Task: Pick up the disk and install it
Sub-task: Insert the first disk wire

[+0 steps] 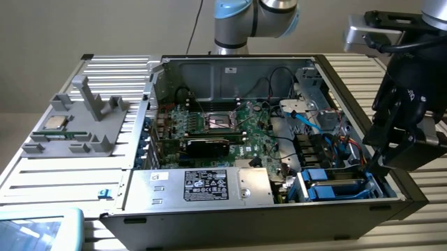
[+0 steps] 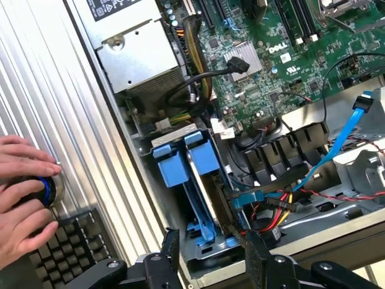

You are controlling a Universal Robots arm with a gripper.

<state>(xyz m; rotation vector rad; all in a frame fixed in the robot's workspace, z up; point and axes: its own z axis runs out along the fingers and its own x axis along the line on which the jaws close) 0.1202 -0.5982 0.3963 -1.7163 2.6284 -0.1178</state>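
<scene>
Item: black two-fingered gripper [image 2: 213,256], fingers spread and pinching nothing, poised over the drive cage at the case corner beside the power-supply box, at the exterior view's right; the open stance reads as a hand not gripping. Item: the disk [image 2: 175,165], a flat drive in a bright blue plastic carrier, standing on edge inside that cage just beyond the fingertips. The blue tabs and a thin metal edge show and its label is hidden. It appears to sit in its slot, apart from both fingers, though how fully it is seated cannot be told. Item: open black tower computer case [image 1: 244,219], lying on its side on the slatted silver metal table [image 1: 56,178], presumably so the cage opens upward to the arm. Item: large silver power-supply box with black label [image 1: 209,185], along the case's near edge, next to the cage. Item: green motherboard [image 1: 223,125], flat on the case floor. Item: light blue flat data cable [image 2: 337,144], draped loose from the cage area and reaching past the drive slots. Item: grey plastic fixture [image 1: 77,125], near the table's edge at the exterior view's left, cradling a small square silver processor chip [image 1: 56,123]; likely a parking stand for parts. Item: a person's hands [image 2: 24,159], resting on a blue-ringed round knob [image 2: 47,189] on the table beside the case, probably a control kept within reach.
</scene>
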